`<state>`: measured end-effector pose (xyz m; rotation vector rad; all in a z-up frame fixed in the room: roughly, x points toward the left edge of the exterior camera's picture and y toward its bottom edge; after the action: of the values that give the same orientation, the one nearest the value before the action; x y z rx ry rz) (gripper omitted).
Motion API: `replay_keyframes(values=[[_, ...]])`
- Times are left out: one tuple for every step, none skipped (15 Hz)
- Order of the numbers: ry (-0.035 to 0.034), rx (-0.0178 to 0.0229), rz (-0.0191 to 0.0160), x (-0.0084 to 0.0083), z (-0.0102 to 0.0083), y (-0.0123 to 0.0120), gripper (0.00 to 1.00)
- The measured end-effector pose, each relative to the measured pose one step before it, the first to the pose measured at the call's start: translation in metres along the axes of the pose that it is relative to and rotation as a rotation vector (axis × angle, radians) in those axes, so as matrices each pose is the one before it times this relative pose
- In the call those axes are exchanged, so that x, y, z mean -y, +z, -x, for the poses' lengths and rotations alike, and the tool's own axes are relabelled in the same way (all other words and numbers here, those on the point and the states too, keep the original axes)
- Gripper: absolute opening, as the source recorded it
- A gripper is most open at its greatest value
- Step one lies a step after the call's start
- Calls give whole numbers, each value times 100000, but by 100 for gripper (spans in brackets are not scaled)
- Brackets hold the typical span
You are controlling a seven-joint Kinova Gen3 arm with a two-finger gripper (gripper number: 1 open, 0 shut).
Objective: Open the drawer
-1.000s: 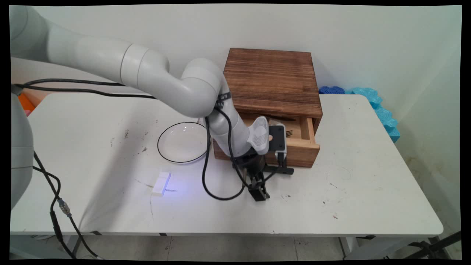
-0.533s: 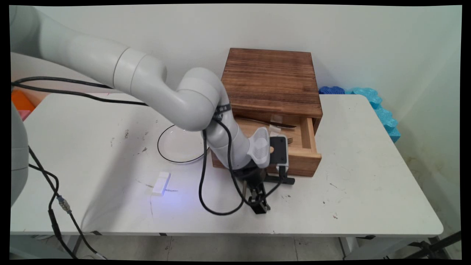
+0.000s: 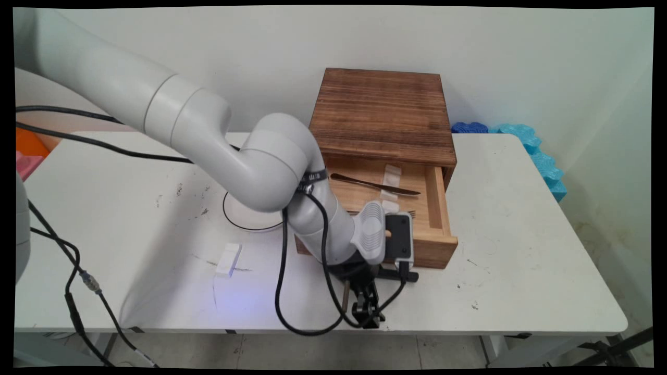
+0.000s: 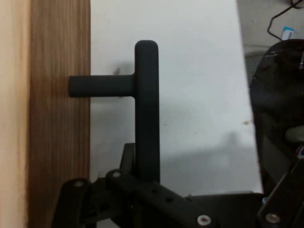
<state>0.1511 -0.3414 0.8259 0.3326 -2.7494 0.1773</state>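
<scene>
Handle (image 4: 147,109) (black bar) shows only in my hand view, my pincer (image 4: 142,183) open around it; 1 drawer (image 3: 406,208) hides it otherwise.

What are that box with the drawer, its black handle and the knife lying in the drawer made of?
The box looks like dark-stained wood, with visible grain; the drawer is paler, seemingly unstained wood. The handle is matte black, perhaps painted metal or plastic; I cannot tell which. The knife looks like metal, judging by its dull shine.

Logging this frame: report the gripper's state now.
Gripper: open around the black drawer handle of the wooden drawer, which stands pulled out with a knife inside.
</scene>
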Motion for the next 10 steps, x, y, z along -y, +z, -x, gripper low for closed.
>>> replay_keyframes(values=[[83, 3, 295, -523, -37, -104, 100], [79, -6, 254, -436, -22, -90, 100], [177, -39, 348, -510, -29, -108, 100], [181, -27, 357, -500, -14, -102, 100], [150, -34, 304, -412, -8, -86, 100], [101, -27, 244, -282, 3, -59, 100], [157, -55, 349, -403, 1, -89, 100], [160, -56, 434, -462, 24, -110, 100], [149, -38, 432, -444, 33, -109, 100], [110, -43, 343, -355, 32, -94, 100]])
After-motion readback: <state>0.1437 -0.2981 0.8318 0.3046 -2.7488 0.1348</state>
